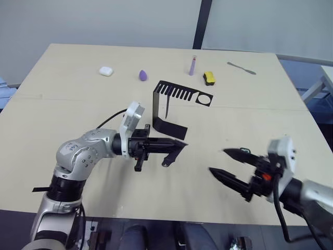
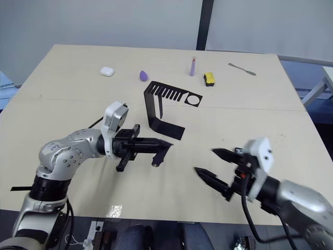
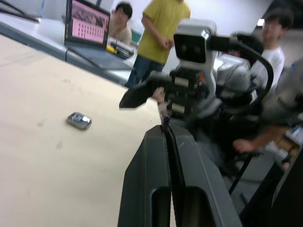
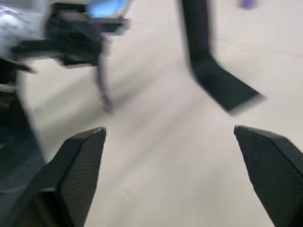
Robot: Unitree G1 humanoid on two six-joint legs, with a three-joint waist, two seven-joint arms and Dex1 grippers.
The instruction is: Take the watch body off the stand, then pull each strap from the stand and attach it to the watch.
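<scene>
My left gripper (image 1: 179, 144) is clenched on a strap (image 1: 171, 154), a thin, limp black band that droops from my fingertips toward the table (image 1: 78, 94), a pale, smooth wooden top; from the left wrist the band is a dark sliver pinched between my two matte pads (image 3: 151, 189); I cannot make out any buckle on it; along the far edge lie a white rounded case (image 1: 106, 71), a purple teardrop-shaped sponge (image 1: 142, 75) and an upright purple tube (image 1: 192, 65); the stand (image 1: 171, 104), thin black sheet metal with a flat base, an upright and a comb-slotted top arm ending in a round ring hole, sits mid-table just beyond my left fingertips; the watch body (image 3: 79, 120), small, rounded and glossy with a greyish rim, lies flat on the table, seen from my left wrist; a yellow-and-black block (image 1: 209, 78) and a slim metal tool (image 1: 241, 67) lie toward the far right corner; my right gripper (image 1: 227, 164) hangs released near the near edge, its pointed fingers spread wide and holding nothing.
</scene>
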